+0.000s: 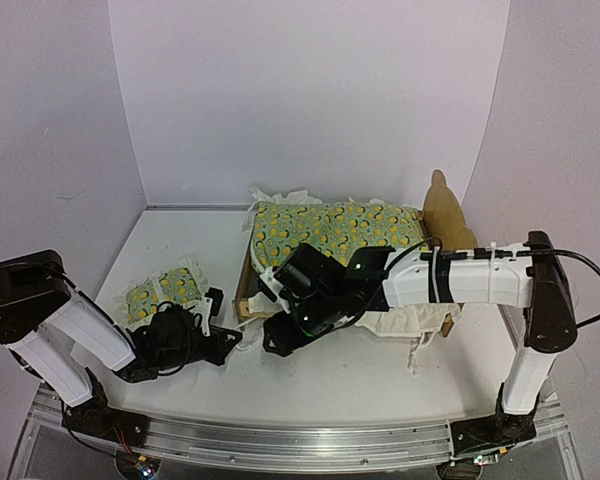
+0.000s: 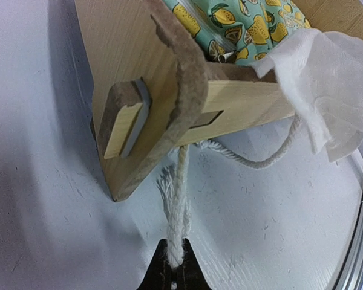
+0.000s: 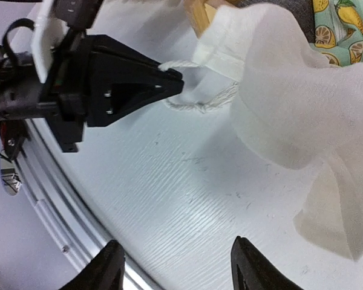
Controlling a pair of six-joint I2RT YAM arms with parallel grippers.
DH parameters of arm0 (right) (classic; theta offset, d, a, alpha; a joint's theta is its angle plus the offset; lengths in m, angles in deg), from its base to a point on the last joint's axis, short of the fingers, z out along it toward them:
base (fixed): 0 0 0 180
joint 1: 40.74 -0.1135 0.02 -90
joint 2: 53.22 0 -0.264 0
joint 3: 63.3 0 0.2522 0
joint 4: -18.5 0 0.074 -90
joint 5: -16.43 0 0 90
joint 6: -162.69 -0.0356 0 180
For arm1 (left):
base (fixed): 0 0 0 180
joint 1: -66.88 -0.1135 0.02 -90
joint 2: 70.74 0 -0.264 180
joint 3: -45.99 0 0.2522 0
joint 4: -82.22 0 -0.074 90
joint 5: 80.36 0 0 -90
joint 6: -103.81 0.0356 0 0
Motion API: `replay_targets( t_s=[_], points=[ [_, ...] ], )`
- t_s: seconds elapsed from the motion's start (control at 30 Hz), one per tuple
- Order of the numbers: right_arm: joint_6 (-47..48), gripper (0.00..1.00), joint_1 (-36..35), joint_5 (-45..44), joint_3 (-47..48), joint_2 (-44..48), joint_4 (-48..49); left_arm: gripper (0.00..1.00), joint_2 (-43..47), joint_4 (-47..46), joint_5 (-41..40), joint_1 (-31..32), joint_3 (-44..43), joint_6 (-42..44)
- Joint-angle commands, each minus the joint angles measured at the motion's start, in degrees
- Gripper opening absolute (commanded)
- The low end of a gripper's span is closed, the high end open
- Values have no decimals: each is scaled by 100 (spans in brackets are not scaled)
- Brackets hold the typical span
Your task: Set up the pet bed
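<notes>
Left wrist: my left gripper (image 2: 175, 269) pinches the rope (image 2: 180, 199); right gripper (image 3: 176, 251) wide, empty. Quilt (image 1: 330, 228) on pet bed (image 1: 442, 210); pillow (image 1: 165, 290) not yet placed.

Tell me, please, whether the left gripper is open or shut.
Shut: the left gripper clamps the white rope, with no gap showing.

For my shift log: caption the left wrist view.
Left claw pinches the white rope trailing from a corner of the pet bed, quilt ruffle overhanging.
</notes>
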Motion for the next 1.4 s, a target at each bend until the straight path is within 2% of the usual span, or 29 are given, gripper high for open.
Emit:
replay_targets(
  t_s=[0.0,0.07,0.2,0.3,0.37,0.5,0.63,0.77,0.97,1.13,1.23,1.37],
  points=[
    [-137,59,45,-759,-789,-83,1584,0,160,164,-61,-30,-83,44],
    [-77,65,34,-1159,-1204,-133,2406,0,152,174,-25,-30,-92,53],
    [-144,67,-47,-2191,-1521,-478,3547,0,271,211,-61,-30,-58,52],
    [220,65,-177,-2717,-1561,-738,4376,0,371,233,-81,-30,-28,32],
    [560,58,-264,-3106,-1513,-910,4833,0,395,274,-87,-29,-33,-7],
    [708,27,-316,-2871,-1220,-1086,5176,0,367,441,-221,-39,-44,-352],
    [451,16,-396,-2026,-636,-1297,5307,0,354,665,-765,-108,172,-1103],
    [128,0,-390,-1631,-76,-1640,5613,0,102,662,-795,-153,267,-1477],
    [25,0,-282,-1469,349,-1907,5653,0,-65,665,-701,-194,238,-1542],
    [-128,0,-172,-550,612,-1911,5191,0,-245,637,-78,-258,41,-1210],
    [-324,0,-169,-682,470,-1724,5034,0,-148,484,409,-255,34,-936],
    [-698,0,-168,-1406,331,-1377,4956,0,9,436,806,-258,83,-787]
  ],
)
